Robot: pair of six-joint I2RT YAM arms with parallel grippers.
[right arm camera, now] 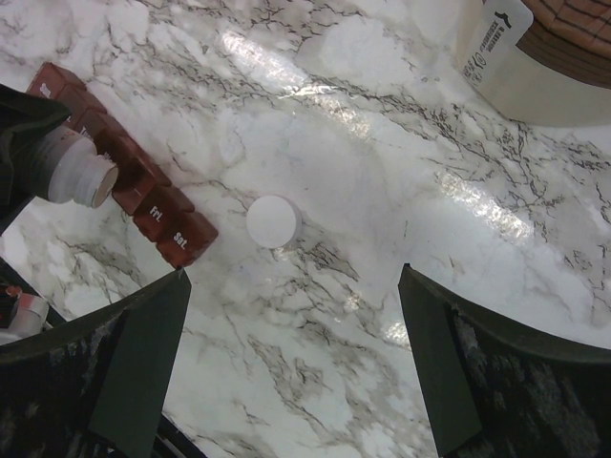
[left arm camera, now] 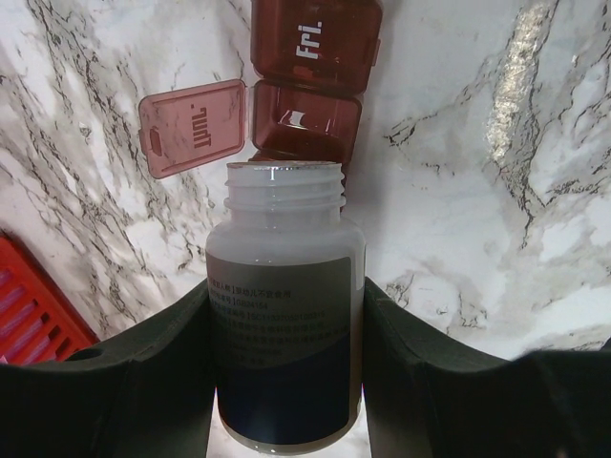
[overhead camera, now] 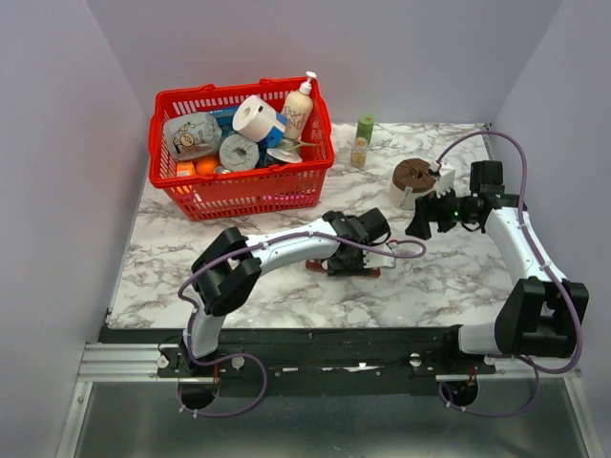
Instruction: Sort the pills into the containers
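Note:
My left gripper (left arm camera: 286, 291) is shut on an uncapped white pill bottle (left arm camera: 284, 229) with a dark label, and sits at the table's middle (overhead camera: 368, 232). The bottle's open mouth points at the containers, a dark red-brown compartment strip (left arm camera: 307, 119), which also shows in the top view (overhead camera: 346, 268). The "Thu" lid (left arm camera: 194, 125) stands open; the "Fri" compartment (left arm camera: 315, 43) is shut. No pills are visible. My right gripper (right arm camera: 293, 275) is open and empty, above bare marble right of the strip (right arm camera: 143, 186). The bottle's white cap (right arm camera: 272, 220) lies on the table beside the strip's "Sat" end.
A red basket (overhead camera: 239, 186) full of household items stands at the back left. A green-capped bottle (overhead camera: 363, 140) and a round cream tub with brown top (overhead camera: 412, 181) stand at the back right, near my right gripper (overhead camera: 425, 218).

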